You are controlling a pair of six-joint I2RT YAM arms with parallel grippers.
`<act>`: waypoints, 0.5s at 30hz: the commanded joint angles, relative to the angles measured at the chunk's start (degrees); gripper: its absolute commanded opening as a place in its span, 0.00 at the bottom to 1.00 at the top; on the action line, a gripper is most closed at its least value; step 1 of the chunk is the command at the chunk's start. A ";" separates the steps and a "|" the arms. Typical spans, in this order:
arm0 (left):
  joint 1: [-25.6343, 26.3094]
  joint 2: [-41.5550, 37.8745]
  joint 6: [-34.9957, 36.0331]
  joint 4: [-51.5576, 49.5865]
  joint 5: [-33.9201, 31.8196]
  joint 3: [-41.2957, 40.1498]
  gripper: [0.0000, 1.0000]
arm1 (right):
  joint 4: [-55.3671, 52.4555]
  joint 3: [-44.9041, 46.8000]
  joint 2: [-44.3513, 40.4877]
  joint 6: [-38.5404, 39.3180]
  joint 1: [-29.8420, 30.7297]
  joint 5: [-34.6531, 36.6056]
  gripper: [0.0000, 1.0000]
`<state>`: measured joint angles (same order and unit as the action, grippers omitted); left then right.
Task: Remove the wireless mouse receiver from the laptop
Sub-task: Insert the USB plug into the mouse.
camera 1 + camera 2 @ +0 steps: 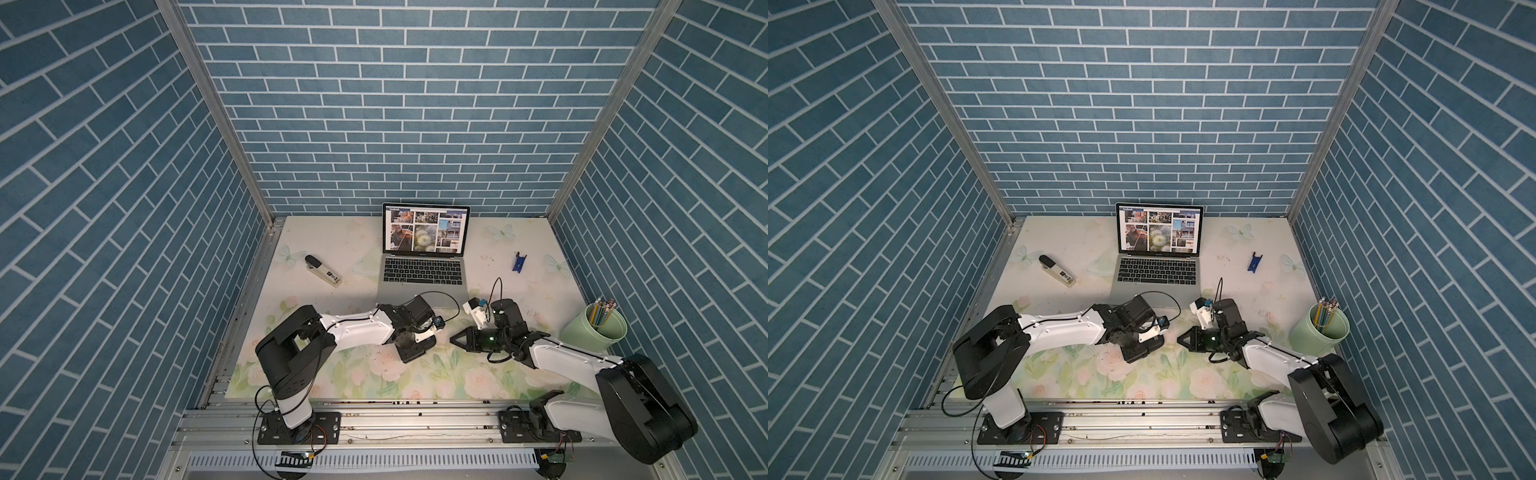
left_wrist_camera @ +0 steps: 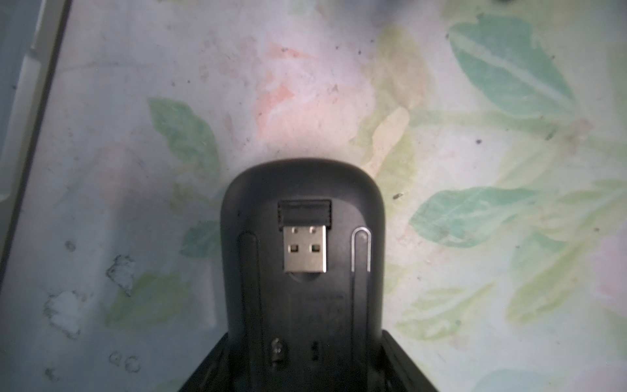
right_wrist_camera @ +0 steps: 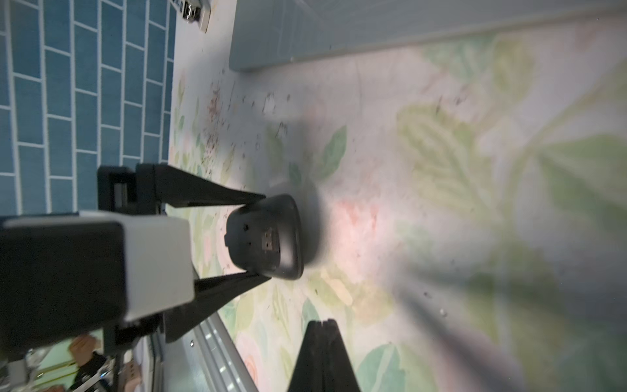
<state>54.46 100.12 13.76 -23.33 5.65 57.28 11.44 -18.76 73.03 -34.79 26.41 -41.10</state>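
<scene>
The laptop stands open at the back of the table, its screen lit with photos. My left gripper is shut on a black mouse, which it holds underside up just above the floral mat. The wireless mouse receiver, a black cap with a silver plug, lies in a recess in that underside; the right wrist view shows it too. My right gripper is shut with nothing in it. It sits a short way to the right of the mouse, pointing at it.
A stapler lies left of the laptop and a small blue plastic piece to its right. A green cup of pencils stands by the right wall. Blue brick walls close in three sides.
</scene>
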 commanded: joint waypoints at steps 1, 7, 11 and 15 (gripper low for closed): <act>0.29 1.46 0.64 -0.30 -1.26 -1.34 0.56 | 16.02 1.28 2.02 -5.32 0.13 -8.62 0.00; 0.38 3.05 0.90 -0.30 -0.64 -0.06 0.56 | 18.03 -1.43 6.01 -5.12 0.16 -9.82 0.00; 0.67 4.86 1.22 -0.74 -0.38 1.63 0.55 | 18.15 -3.64 9.80 -4.38 0.16 -10.46 0.00; 1.17 5.44 1.52 -0.64 -0.43 2.61 0.55 | 17.74 -5.56 12.75 -3.56 0.22 -11.10 0.00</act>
<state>55.00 102.85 14.17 -22.24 6.15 60.25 27.79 -22.74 84.29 -38.81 26.46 -50.50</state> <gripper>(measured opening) 0.625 0.041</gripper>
